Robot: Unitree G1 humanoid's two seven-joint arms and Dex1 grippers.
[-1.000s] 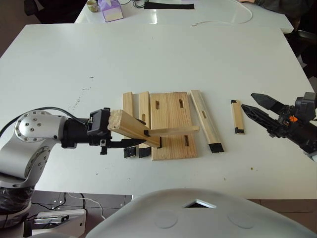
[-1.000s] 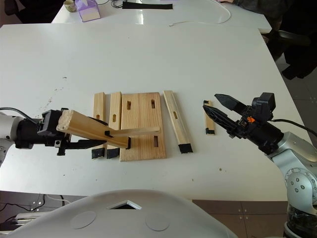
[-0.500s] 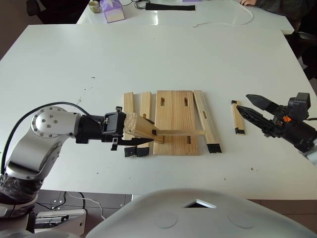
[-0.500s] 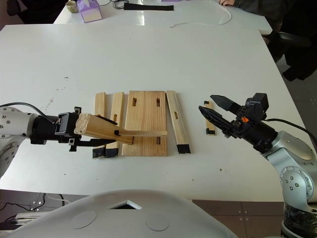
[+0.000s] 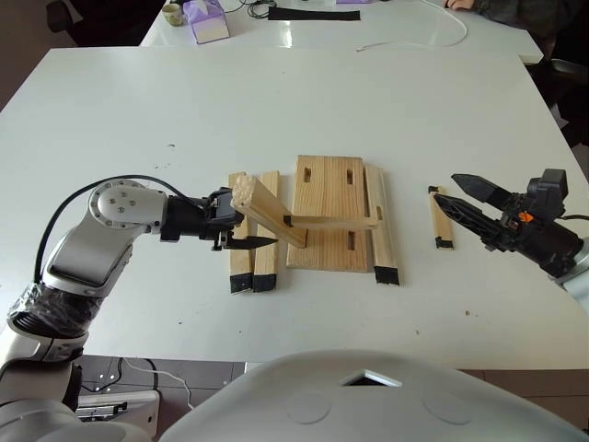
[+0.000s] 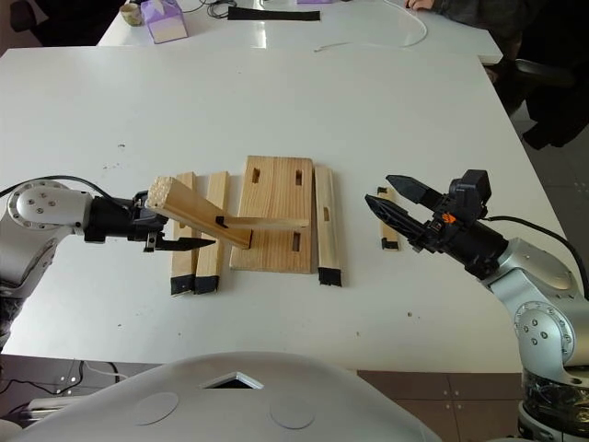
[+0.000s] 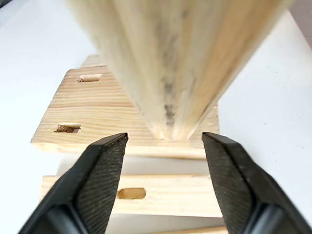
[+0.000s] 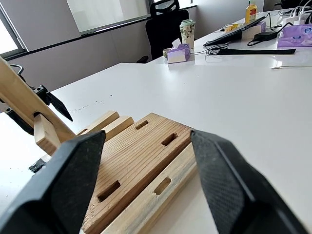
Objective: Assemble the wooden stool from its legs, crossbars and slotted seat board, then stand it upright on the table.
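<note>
My left gripper point(image 5: 241, 232) is opening to let go of a wooden leg point(image 5: 271, 214), which stays tilted above the table. A crossbar point(image 5: 333, 221) is plugged into this leg and reaches across the slotted seat board point(image 5: 324, 189), which lies flat. Two more legs point(image 5: 253, 262) lie side by side left of the board, under the tilted leg. A fourth leg point(image 5: 379, 230) lies along the board's right edge. A short crossbar point(image 5: 440, 217) lies further right. My right gripper point(image 5: 451, 191) hovers open just right of it, holding nothing. In the right wrist view its fingers point(image 8: 73, 185) frame the board point(image 8: 141, 161).
The white table point(image 5: 276, 101) is bare behind the parts. A second table at the back carries a tissue box point(image 5: 206, 18), a cup point(image 5: 171, 12) and cables. The near table edge point(image 5: 276, 354) runs close in front of the parts.
My left gripper has carried the leg with its crossbar forward and to the right, over the board. The board and right leg have shifted slightly. My right gripper has edged left towards the short crossbar.
</note>
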